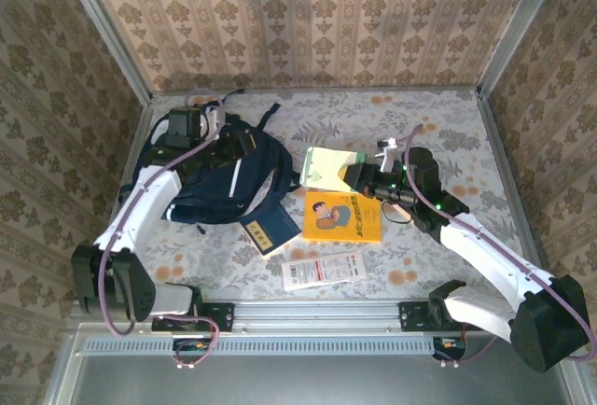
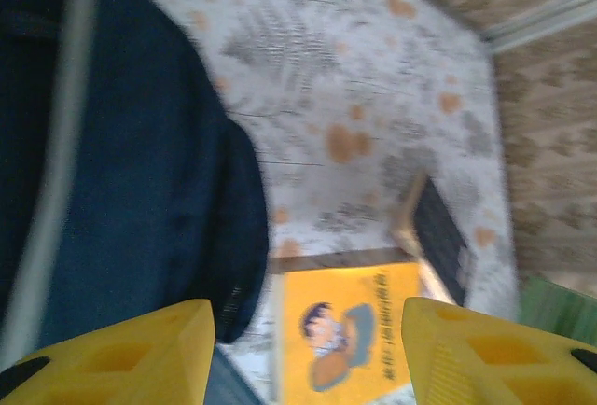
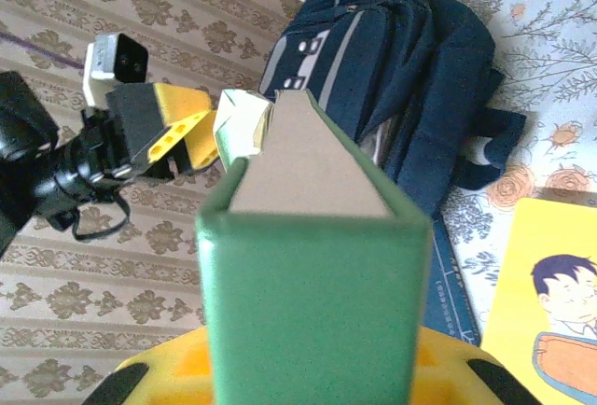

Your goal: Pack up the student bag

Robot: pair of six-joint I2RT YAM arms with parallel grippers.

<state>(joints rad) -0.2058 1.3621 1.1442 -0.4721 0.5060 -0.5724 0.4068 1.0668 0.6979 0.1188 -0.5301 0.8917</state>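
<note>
Right gripper (image 3: 308, 377) clamps a green-spined paper book (image 3: 308, 284); left gripper (image 2: 308, 330) gapes empty.
Overhead view: it hovers above the navy fabric backpack (image 1: 210, 190).

Green-spined book (image 3: 308, 274) in R pincer (image 3: 312, 382), student bag (image 3: 401, 69) behind.

Student bag (image 1: 210, 176) left on bench (image 1: 438, 116), booklet (image 1: 270, 230) just beside its near edge, book (image 1: 343, 216) right of booklet, held book behind book, packet (image 1: 323, 270) nearest.
</note>
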